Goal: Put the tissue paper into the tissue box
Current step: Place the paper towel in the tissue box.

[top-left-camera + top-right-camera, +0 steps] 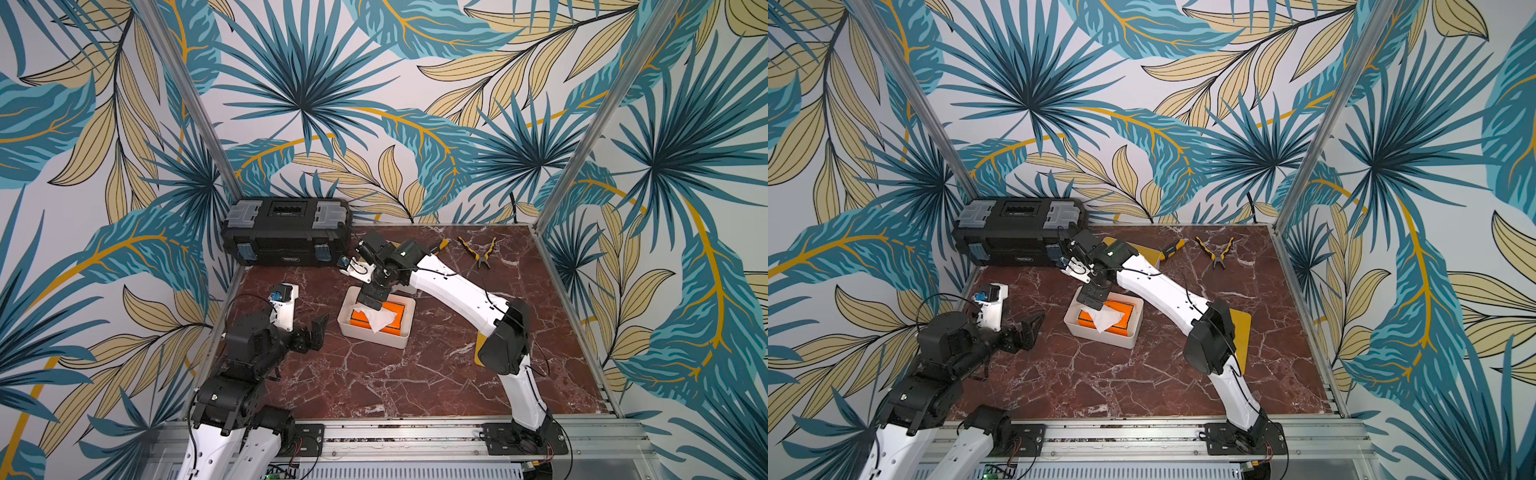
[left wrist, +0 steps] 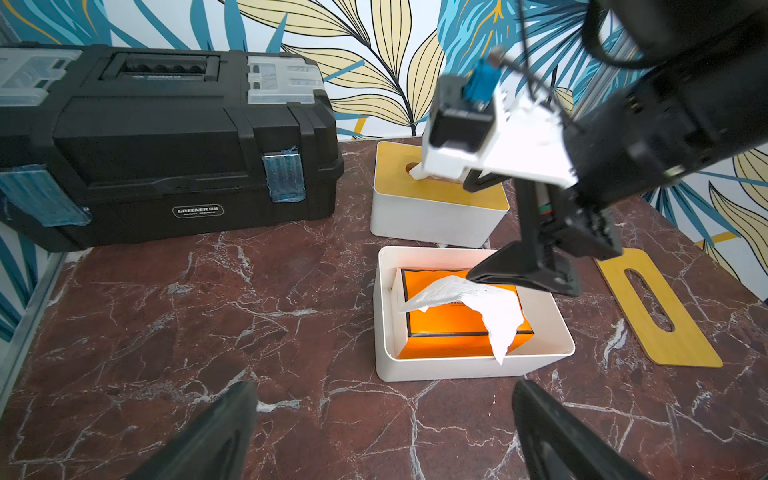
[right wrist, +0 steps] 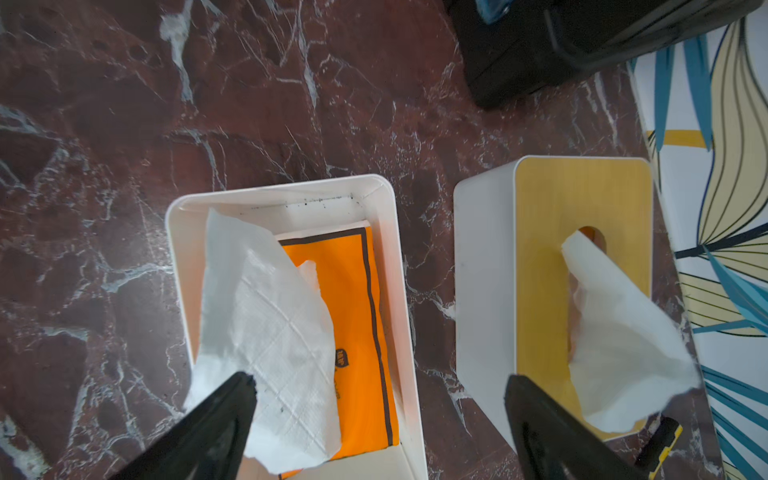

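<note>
An open white tissue box (image 1: 374, 338) (image 2: 436, 370) sits mid-table. Inside it lies an orange pack of tissue paper (image 2: 444, 320) (image 3: 353, 311), with one white sheet (image 1: 380, 320) (image 3: 266, 324) pulled out and draped over the pack. My right gripper (image 1: 371, 301) (image 3: 378, 377) hangs open just above the box's far end. One finger is over the sheet, the other beyond the box wall, and nothing is held. My left gripper (image 1: 316, 330) (image 2: 382, 415) is open and empty, low over the table to the left of the box.
A second white tissue box with a yellow lid (image 2: 432, 220) (image 3: 582, 199) and a tissue poking out stands just behind. A loose yellow slotted lid (image 2: 660, 316) (image 1: 1241, 332) lies to the right. A black toolbox (image 1: 286, 232) is at the back left, with pliers (image 1: 480, 251) at the back right.
</note>
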You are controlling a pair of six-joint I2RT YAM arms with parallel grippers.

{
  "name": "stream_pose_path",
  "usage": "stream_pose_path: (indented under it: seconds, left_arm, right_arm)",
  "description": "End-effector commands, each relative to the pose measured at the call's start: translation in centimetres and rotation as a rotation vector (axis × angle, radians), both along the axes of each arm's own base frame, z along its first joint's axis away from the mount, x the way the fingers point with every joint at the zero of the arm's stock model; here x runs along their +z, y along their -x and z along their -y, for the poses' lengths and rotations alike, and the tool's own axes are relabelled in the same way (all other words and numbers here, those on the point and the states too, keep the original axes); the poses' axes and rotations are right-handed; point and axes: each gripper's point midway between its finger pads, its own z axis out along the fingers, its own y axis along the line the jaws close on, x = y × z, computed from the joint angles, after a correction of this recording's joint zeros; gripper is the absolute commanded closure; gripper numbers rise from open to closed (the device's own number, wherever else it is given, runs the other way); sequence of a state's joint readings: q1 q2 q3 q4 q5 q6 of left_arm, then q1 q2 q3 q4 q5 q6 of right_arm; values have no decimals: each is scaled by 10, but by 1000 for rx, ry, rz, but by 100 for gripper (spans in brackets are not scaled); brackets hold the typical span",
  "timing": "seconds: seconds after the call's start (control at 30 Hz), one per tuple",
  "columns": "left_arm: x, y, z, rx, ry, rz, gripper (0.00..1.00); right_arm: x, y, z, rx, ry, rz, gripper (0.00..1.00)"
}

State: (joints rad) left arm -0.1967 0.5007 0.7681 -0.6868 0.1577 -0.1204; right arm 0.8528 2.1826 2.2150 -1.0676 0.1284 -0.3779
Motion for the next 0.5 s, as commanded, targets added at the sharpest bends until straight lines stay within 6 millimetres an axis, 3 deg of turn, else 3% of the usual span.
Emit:
stream_pose_path:
  seconds: [0.0,0.23,0.47]
  left_arm:
    - [-3,-4,0,2,3,2,0]
    - [-3,-4,0,2,3,2,0]
    - [-3,-4,0,-1,3,0,0]
  right_arm:
    - [-25,-6,9,-32,81,11,0]
    - [-59,-9,20,-46,165,13,0]
    - [-90,-18,42,-52,320,63,0]
